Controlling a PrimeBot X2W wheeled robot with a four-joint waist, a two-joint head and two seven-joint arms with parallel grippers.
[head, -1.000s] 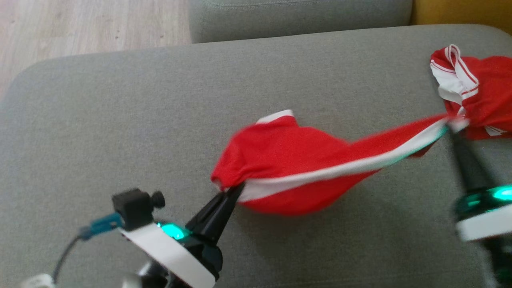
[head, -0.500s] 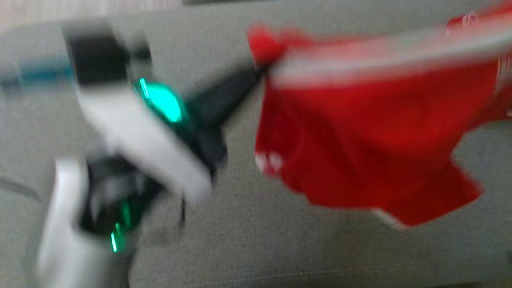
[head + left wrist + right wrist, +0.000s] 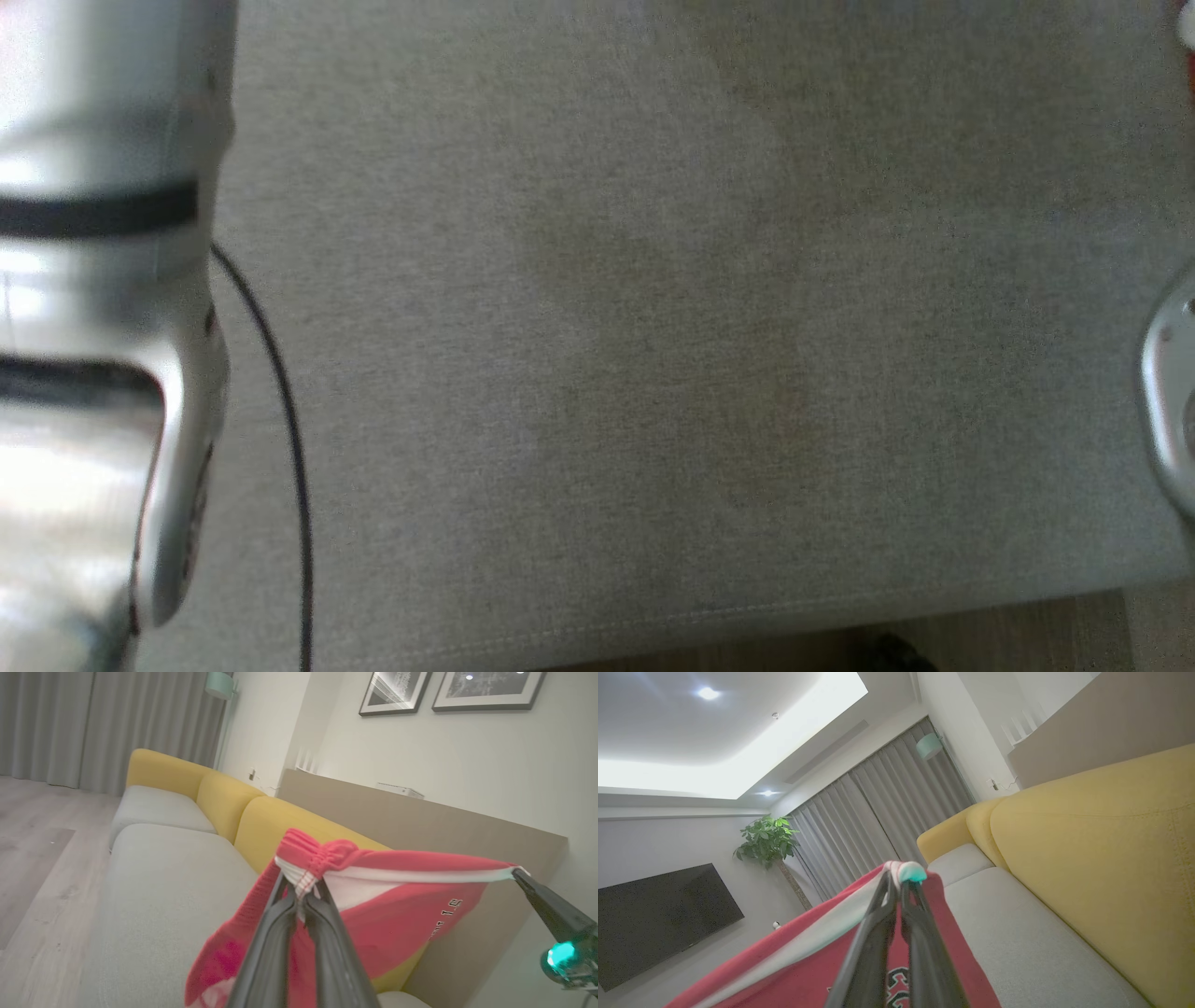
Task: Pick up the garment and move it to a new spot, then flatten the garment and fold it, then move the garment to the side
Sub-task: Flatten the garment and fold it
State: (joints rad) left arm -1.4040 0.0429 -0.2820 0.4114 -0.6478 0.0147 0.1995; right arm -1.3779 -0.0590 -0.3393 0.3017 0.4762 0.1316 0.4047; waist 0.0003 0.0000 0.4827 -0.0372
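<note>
Sofa: the grey seat cushion, backed by yellow backrests, lies below the load. In the head view bare grey fabric runs between the pale left forearm and a thin black cable.
Red shorts: these hang in the air over the seat, pulled taut along a white stripe between the two grippers. The rest sags below in a loose belly. Whether the lowest fold touches the cushion cannot be told.
Handling: the shorts look light, soft and limp, likely to swing, twist and bunch. There is little risk of breakage, though thin fabric may slide out of a narrow pinch.
Where to hold: the elastic band and the stitched stripe end seem the firmest places, and two well-spread corners should let the cloth lay down flat.
Left gripper: its fingers are pressed together, with the gathered elastic band bunched between the tips.
Right gripper: its fingers are pinched tight on the white end of the stripe.
</note>
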